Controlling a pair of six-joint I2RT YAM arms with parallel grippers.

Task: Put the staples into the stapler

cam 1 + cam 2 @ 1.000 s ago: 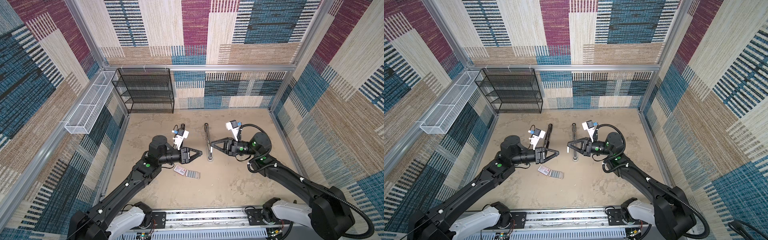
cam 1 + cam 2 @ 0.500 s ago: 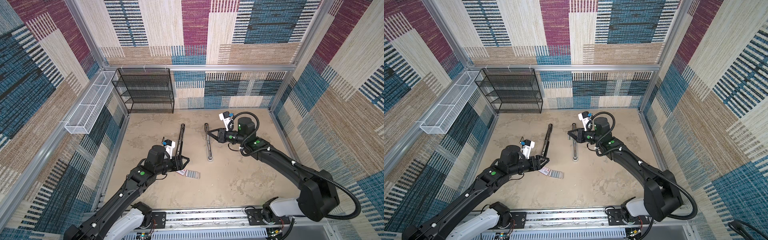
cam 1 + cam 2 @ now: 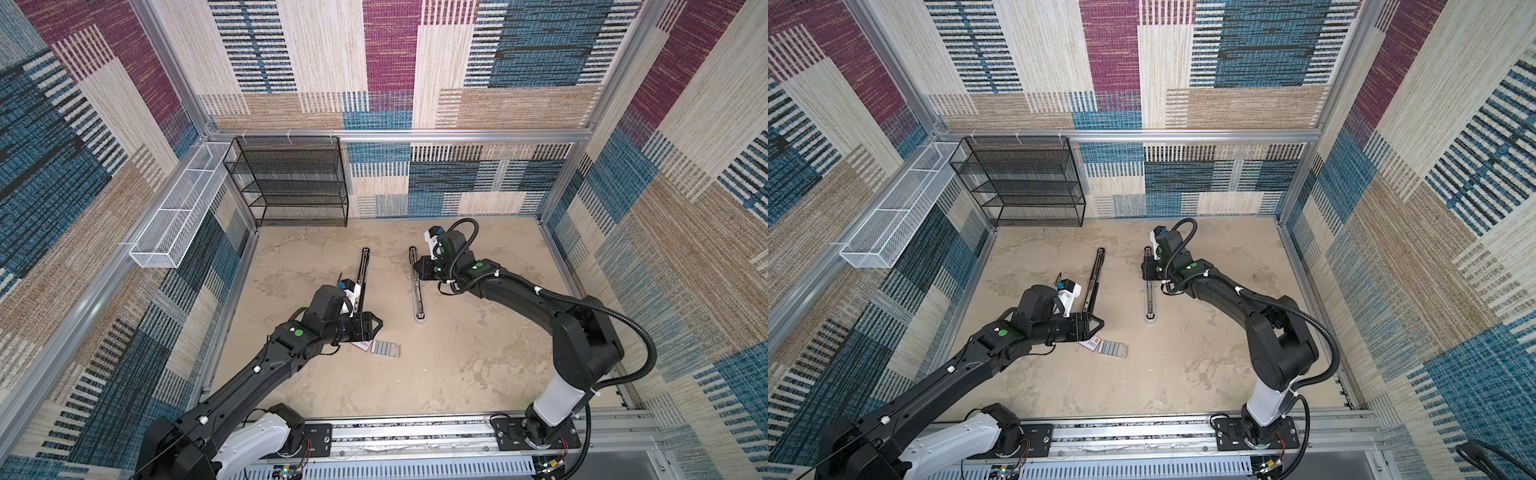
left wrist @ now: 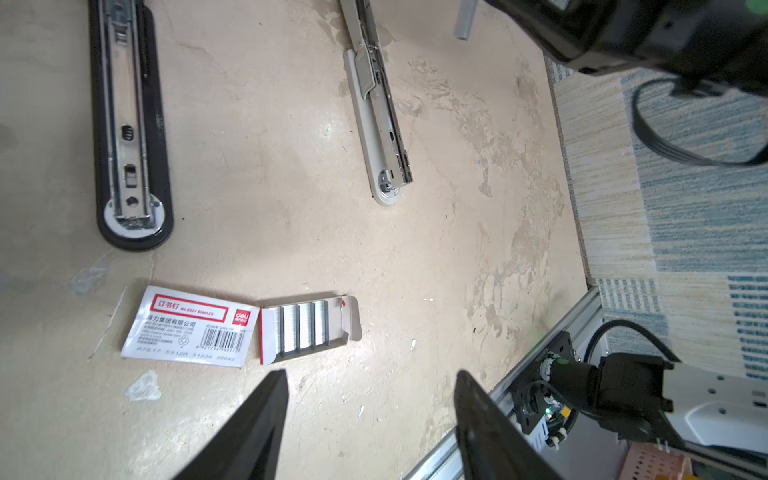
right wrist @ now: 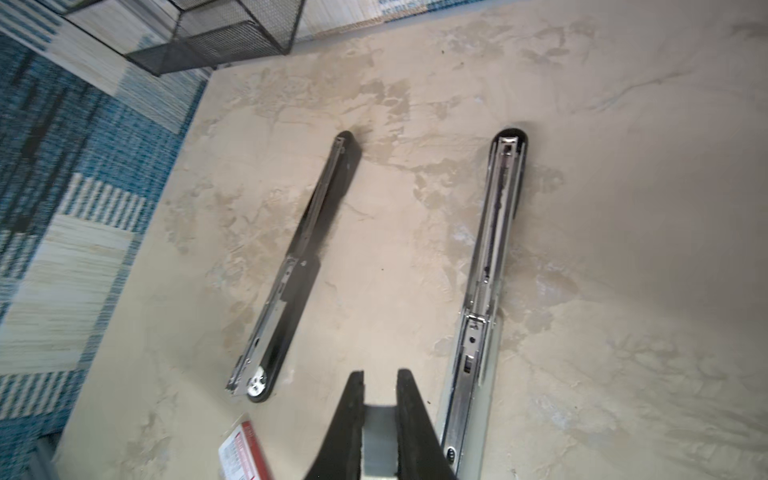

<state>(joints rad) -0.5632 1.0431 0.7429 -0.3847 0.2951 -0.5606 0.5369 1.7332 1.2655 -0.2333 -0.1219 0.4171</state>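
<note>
- A grey strip point(image 5: 378, 436), judged to be one row of staples, is being held between the nearly closed jaws of the right gripper point(image 5: 380, 374).
- The remaining staples point(image 4: 303, 330) are lying in rows in their small flat tray. The tray is just beyond the fingertips of the left gripper point(image 4: 370, 374), nearer one finger than the other, and is not being touched.
- The left gripper's jaws are being held wide apart, with nothing between them.
- The white box point(image 4: 187, 328) with the red label is lying against the tray, on the side away from the gap of the left gripper.
- The grey stapler point(image 5: 494, 232) is lying opened flat on the table point(image 5: 623, 249), just beside the right gripper, with its metal channel exposed upward.
- The black stapler point(image 5: 303, 257), likewise opened flat, is lying on the opposite side of the right gripper, somewhat farther off.
- Step in hand, as judged: the held strip is being brought to an opened stapler, most probably the grey one, while the left gripper is being kept free near the tray.
- Next move, as judged: the strip is to be aligned with the channel, lowered into it with the legs downward, and released only once it is seated. A tilted strip is likely to jam or break apart.
</note>
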